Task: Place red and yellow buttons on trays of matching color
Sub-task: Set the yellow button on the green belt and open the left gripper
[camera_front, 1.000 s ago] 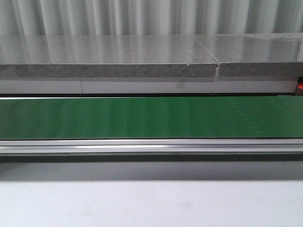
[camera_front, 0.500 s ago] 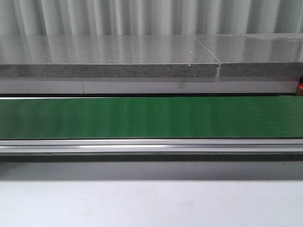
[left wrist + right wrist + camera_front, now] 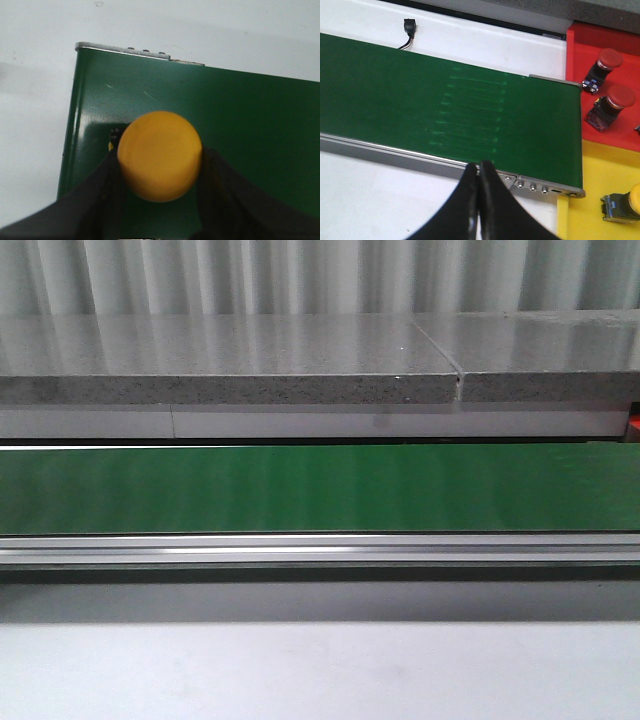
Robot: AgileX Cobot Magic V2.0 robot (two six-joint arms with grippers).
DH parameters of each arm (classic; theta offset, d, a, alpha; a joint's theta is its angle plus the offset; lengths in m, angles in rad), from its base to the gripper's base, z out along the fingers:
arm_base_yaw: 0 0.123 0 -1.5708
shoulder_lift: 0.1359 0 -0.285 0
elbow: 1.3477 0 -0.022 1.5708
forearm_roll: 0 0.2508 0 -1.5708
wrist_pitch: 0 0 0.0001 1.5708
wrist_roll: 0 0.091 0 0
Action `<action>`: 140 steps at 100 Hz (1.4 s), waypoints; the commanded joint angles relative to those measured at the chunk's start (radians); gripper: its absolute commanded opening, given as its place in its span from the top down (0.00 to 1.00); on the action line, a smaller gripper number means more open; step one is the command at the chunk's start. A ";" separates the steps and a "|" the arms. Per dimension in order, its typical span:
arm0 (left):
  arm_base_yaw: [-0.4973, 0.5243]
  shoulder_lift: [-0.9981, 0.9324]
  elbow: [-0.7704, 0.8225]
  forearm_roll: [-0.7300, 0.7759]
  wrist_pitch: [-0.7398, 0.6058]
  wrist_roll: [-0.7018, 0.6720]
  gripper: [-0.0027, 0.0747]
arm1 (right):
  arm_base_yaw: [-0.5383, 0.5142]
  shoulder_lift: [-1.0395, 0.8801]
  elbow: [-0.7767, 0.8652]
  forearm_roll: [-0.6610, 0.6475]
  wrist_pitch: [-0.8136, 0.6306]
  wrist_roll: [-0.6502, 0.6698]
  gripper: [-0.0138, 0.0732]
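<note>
A pale corrugated wall (image 3: pixel 320 275) stands behind a grey speckled stone ledge (image 3: pixel 230 365), and below that ledge a green conveyor belt (image 3: pixel 320 488) runs the full width of the front view, edged by a silver metal rail (image 3: pixel 320 548) and a white counter (image 3: pixel 320 670) in front. No arm shows in the front view.

In the left wrist view the left gripper (image 3: pixel 159 172) hangs over one end of the belt, near its metal end plate (image 3: pixel 125 50). Its dark jaws are closed on a yellow button (image 3: pixel 160 155), one finger pressing each side of the round cap, which faces the camera.

In the right wrist view the right gripper (image 3: pixel 479 172) sits above the near rail of the belt, its jaws pressed together with nothing between them. Beyond the belt's end lie a red tray (image 3: pixel 607 35) and, just beside it, a yellow tray (image 3: pixel 590 180). Two red buttons (image 3: pixel 609 59) (image 3: pixel 620 96) rest on the red tray, and another yellow-capped button (image 3: pixel 625 202) lies on its side on the yellow tray. A black cable plug (image 3: pixel 409 25) lies on the white surface past the belt's far edge.
</note>
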 commanded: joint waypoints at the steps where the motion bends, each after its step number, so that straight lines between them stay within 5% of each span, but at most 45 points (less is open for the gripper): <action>1: -0.008 -0.023 -0.027 -0.018 -0.030 0.003 0.99 | 0.002 -0.003 -0.025 0.001 -0.060 -0.002 0.92; 55: -0.008 -0.011 0.077 -0.007 -0.097 0.018 0.95 | 0.002 -0.003 -0.025 0.001 -0.060 -0.002 0.92; 65: -0.008 -0.019 0.074 -0.023 -0.087 0.037 0.74 | 0.002 -0.003 -0.025 0.001 -0.060 -0.002 0.92; 81: -0.008 -0.034 0.072 -0.076 -0.071 0.096 0.19 | 0.002 -0.003 -0.025 0.001 -0.060 -0.002 0.92; 88: -0.008 -0.047 0.072 -0.108 -0.067 0.139 0.08 | 0.002 -0.003 -0.025 0.001 -0.060 -0.002 0.92; 140: 0.042 -0.217 0.064 -0.136 -0.173 0.163 0.17 | 0.002 -0.003 -0.025 0.001 -0.060 -0.002 0.92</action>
